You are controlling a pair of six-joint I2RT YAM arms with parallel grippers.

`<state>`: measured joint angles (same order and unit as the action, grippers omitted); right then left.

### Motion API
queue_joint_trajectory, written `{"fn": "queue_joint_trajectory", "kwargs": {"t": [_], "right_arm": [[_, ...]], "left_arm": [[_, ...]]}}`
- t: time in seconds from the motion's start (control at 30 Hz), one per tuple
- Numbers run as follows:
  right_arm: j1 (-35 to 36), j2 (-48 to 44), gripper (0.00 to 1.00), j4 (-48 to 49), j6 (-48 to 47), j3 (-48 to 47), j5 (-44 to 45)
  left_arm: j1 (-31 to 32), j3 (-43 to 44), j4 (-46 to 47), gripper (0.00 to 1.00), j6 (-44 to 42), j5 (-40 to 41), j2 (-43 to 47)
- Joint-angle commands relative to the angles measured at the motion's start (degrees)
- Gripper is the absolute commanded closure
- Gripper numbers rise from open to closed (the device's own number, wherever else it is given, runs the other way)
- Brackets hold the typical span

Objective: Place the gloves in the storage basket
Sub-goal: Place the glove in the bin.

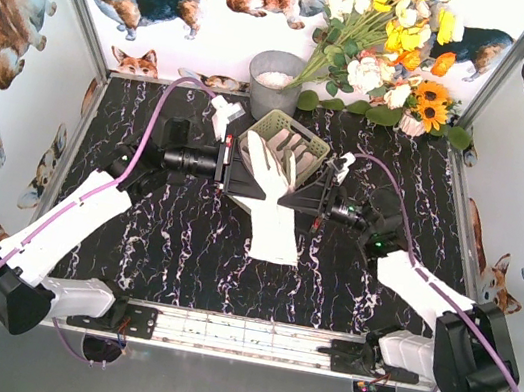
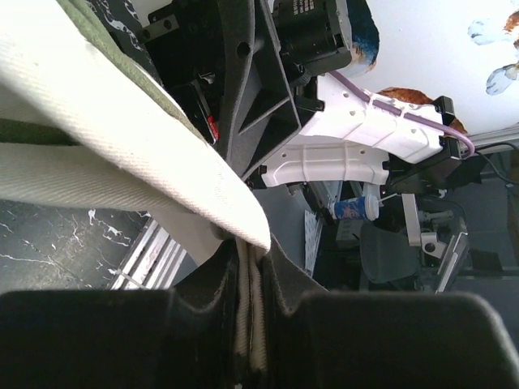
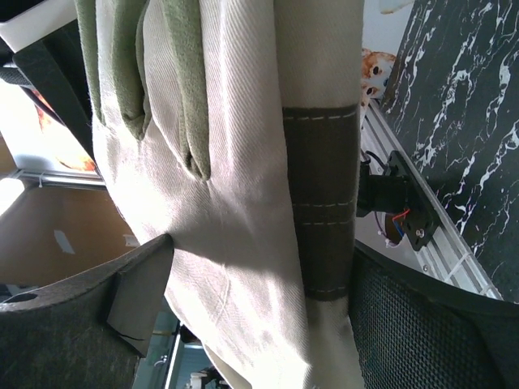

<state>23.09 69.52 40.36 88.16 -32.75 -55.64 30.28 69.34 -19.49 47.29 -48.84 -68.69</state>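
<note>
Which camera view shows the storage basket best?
The top external view: the storage basket sits just behind the held glove, mostly uncovered. Neither wrist view clearly shows it; the glove fills both.

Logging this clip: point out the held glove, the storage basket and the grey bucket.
held glove (image 1: 274, 234), top view, wide cuff.
storage basket (image 1: 306, 131), top view, far rim.
grey bucket (image 1: 264, 95), top view, side wall.

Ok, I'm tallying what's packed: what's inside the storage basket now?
Pale glove fingers show inside the storage basket; the count is unclear. The held glove covers its near end.
</note>
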Motion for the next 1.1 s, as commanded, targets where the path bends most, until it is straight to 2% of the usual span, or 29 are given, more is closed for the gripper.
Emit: {"fn": "queue_joint_trajectory", "kwargs": {"t": [0.0, 0.1, 0.3, 0.47, 0.73, 1.07], "right_arm": [[-0.15, 1.35, 0.17, 10.90, 4.37, -3.01, 0.04], [-0.15, 2.11, 0.20, 13.67, 6.33, -3.36, -0.04], [-0.20, -0.06, 0.26, 7.18, 1.93, -3.89, 0.35], [-0.15, -1.04, 0.35, 5.47, 0.71, -3.68, 0.95], [-0.24, -2.00, 0.47, 5.23, -0.20, -2.76, 2.82], [-0.88, -2.80, 0.51, 2.21, -2.31, -2.67, 3.08]], "left_arm": [[-0.64, 1.24, 0.67, 1.00, -0.88, -1.43, 0.92], [-1.10, 0.89, 0.09, 1.00, -1.38, -0.32, 0.89], [-3.29, 1.42, -3.37, 1.00, -3.55, 0.82, 0.42], [-4.02, 1.64, -5.50, 1.00, -4.58, 0.26, -0.11], [-5.51, 3.12, -14.87, 1.00, -10.38, 0.90, -1.71], [-7.88, 3.11, -18.70, 1.00, -12.81, 1.21, -1.58]]}}
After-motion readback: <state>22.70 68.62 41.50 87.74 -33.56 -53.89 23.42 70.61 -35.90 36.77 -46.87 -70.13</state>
